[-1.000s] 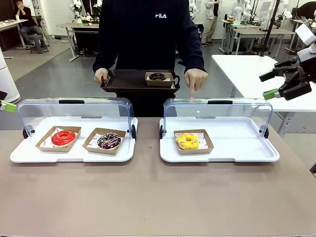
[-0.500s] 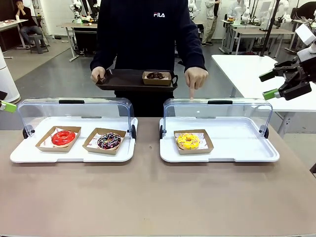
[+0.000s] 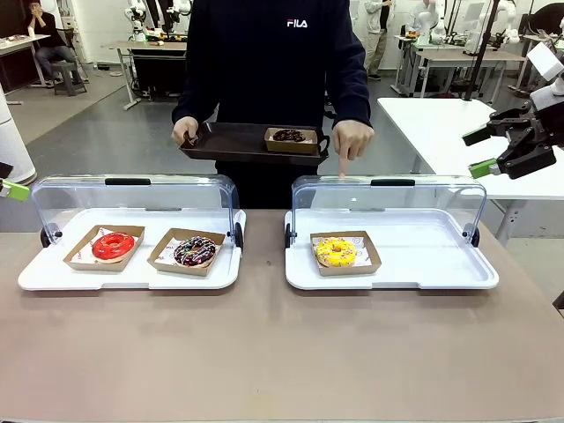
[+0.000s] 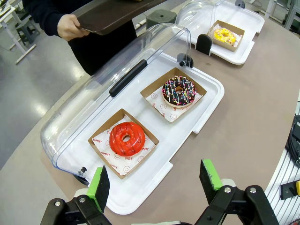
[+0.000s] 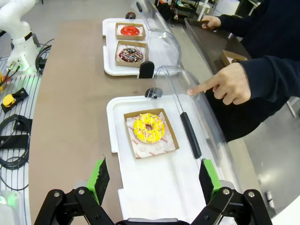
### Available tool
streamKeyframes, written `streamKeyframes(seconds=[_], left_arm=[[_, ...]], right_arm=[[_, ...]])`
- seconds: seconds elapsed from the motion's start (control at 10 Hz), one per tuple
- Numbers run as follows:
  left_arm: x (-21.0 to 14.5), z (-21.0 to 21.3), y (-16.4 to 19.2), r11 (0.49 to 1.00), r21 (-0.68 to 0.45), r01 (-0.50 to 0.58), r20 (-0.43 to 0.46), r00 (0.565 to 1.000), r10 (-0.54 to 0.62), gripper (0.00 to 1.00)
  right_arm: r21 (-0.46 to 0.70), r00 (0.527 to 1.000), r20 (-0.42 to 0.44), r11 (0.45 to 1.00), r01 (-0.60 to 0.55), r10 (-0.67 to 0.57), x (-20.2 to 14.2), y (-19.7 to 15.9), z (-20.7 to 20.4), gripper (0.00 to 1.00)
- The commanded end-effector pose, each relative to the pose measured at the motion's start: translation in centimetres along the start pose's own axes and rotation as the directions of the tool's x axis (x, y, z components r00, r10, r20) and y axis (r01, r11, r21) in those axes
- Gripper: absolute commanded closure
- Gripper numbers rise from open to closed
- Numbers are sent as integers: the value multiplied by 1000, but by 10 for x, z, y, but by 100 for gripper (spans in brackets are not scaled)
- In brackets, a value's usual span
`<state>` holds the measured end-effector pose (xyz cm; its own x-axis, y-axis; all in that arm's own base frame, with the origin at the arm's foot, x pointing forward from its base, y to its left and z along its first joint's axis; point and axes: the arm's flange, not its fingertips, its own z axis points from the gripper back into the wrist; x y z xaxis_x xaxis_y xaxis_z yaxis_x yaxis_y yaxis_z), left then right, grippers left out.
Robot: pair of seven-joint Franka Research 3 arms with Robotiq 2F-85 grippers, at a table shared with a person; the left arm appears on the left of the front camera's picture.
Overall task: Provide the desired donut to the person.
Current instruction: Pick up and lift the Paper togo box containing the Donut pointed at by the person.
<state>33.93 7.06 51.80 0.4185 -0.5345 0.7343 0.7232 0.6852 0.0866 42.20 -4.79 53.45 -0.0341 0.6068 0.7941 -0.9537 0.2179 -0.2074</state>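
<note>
Right wrist view: yellow donut (image 5: 149,128) lies beyond the right hand (image 5: 153,177).

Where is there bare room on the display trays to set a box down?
Right tray: wide bare patch between the yellow donut box and its right rim. Left tray: crowded, red donut box beside sprinkled donut box.

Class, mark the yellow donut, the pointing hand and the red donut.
yellow donut (image 3: 324,255), front view, left side of its ring.
pointing hand (image 3: 351,139), front view, back of the hand.
red donut (image 4: 115,140), left wrist view, left side of its ring.
</note>
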Motion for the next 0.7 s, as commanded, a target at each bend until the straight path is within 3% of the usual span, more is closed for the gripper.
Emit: streamKeyframes(seconds=[0.0, 0.3, 0.4, 0.6], left_arm=[[-1, 0, 1, 1000, -6, 3, 7, 1000, -3, 0], [-1, 0, 1, 1000, -6, 3, 7, 1000, -3, 0], [-1, 0, 1, 1000, -6, 3, 7, 1000, -3, 0], [-1, 0, 1, 1000, -6, 3, 7, 1000, -3, 0]], right_arm=[[7, 1000, 6, 1000, -12, 12, 0, 1, 0, 0], [0, 1000, 0, 1000, 0, 0, 0, 0, 0, 0], [33, 1000, 0, 999, 5, -5, 27, -1, -26, 0], [136, 988, -152, 989, 60, -39, 65, 2, -87, 0]])
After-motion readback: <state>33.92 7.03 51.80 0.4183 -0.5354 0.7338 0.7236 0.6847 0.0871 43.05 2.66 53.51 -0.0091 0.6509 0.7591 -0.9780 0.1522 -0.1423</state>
